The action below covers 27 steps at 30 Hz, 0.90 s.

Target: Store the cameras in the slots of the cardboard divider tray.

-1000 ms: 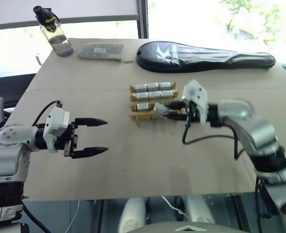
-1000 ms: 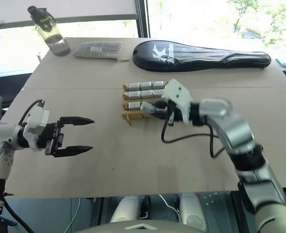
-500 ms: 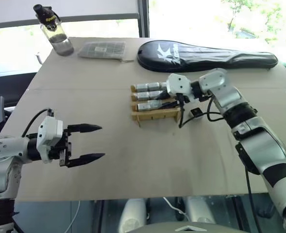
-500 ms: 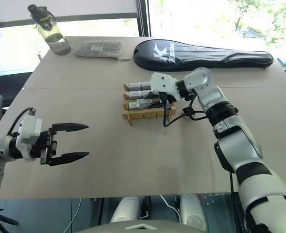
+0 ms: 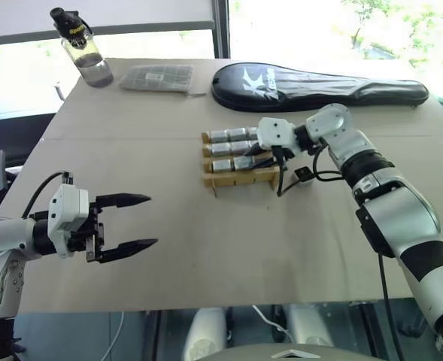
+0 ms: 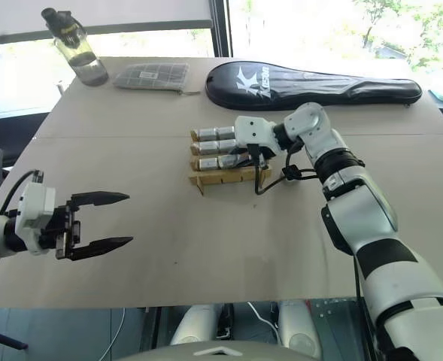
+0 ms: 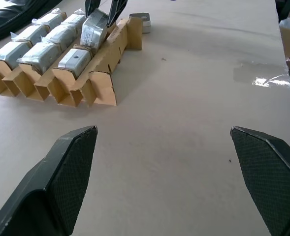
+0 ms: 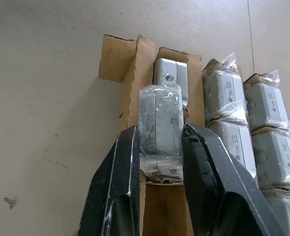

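The cardboard divider tray (image 5: 240, 179) sits mid-table. Its two far rows are full of plastic-wrapped silver-grey cameras (image 5: 235, 136). One bare camera (image 8: 170, 76) sits in the third row, and the nearest row is empty. My right gripper (image 8: 159, 129) is shut on a wrapped camera (image 8: 159, 110), held tilted over the third row beside the bare one. It also appears as the right gripper (image 5: 257, 156) at the tray's right end. My left gripper (image 5: 135, 222) hovers open and empty over the near left of the table, well apart from the tray.
A small grey box (image 5: 304, 174) lies on the table just right of the tray. Along the far edge stand a water bottle (image 5: 82, 49), a flat grey grid-patterned packet (image 5: 157, 77) and a long black racket case (image 5: 319, 84).
My right arm swung round and carried the held camera from the tray's near right corner to over the third row. The left gripper drew back slightly, still open.
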Tool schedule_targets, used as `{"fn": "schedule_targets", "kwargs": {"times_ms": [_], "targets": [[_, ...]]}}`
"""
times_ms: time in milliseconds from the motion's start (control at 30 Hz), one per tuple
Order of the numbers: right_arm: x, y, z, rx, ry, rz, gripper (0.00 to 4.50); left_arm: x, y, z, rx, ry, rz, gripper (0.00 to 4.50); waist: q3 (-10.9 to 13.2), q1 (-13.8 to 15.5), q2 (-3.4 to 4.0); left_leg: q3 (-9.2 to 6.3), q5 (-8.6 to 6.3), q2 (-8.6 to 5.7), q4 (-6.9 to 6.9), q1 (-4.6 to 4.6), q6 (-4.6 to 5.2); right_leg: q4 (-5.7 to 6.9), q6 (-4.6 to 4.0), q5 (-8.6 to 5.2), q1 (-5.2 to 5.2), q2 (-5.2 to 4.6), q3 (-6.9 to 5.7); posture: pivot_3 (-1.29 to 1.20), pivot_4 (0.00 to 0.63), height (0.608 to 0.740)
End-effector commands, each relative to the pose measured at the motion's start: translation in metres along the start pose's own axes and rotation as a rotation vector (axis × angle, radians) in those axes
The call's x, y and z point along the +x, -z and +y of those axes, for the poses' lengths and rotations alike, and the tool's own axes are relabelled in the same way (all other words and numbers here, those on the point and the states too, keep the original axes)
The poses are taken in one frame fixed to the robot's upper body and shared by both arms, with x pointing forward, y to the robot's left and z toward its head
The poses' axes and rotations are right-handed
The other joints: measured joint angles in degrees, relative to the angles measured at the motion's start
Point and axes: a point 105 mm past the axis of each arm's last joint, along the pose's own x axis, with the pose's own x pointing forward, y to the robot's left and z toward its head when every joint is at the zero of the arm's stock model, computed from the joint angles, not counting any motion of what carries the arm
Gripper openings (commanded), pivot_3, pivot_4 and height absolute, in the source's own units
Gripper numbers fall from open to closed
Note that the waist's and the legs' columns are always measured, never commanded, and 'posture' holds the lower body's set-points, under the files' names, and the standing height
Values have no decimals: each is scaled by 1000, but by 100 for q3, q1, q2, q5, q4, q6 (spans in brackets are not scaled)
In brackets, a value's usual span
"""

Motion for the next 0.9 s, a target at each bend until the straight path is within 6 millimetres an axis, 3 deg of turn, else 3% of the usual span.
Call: {"fn": "schedule_targets", "kwargs": {"times_ms": [33, 500, 567, 600, 767, 900], "targets": [[-4, -6, -6, -30, 12, 6, 671, -6, -9, 4, 48, -19, -13, 4500, 0, 1, 0, 1, 0, 0, 0, 0, 0, 0, 0, 0, 0, 0, 0, 0, 150, 740], [6, 3, -13, 57, 51, 82, 671, -2, -11, 8, 56, -8, -18, 4500, 0, -11, 0, 4, 0, 0, -3, 0, 0, 1, 0, 0, -2, -1, 1, 0, 150, 740], [5, 9, -15, 40, 67, 131, 1683, -2, -12, 8, 56, -7, -18, 4500, 0, -14, 1, 4, 0, 0, -1, 1, 0, 2, 0, 0, -2, -1, 2, 0, 150, 740], [5, 10, -16, 35, 76, 141, 1874, -2, -12, 8, 56, -8, -18, 4500, 0, -10, 0, 5, 0, 0, 1, 2, -1, 5, -1, 0, -2, -1, 3, 0, 150, 740], [3, -3, -26, 60, 131, 78, 4077, -2, -13, 8, 55, -12, -19, 4500, 1, -28, 1, 3, 1, 1, 0, 2, -2, 5, -3, 2, -3, 0, 3, 0, 150, 740], [-15, -6, -32, -11, 140, 102, 4077, 2, -14, 7, 55, -6, -26, 4500, 2, -73, 2, 4, 1, 1, -5, -2, -3, 1, -3, 2, -5, -1, 2, 0, 150, 740]]}}
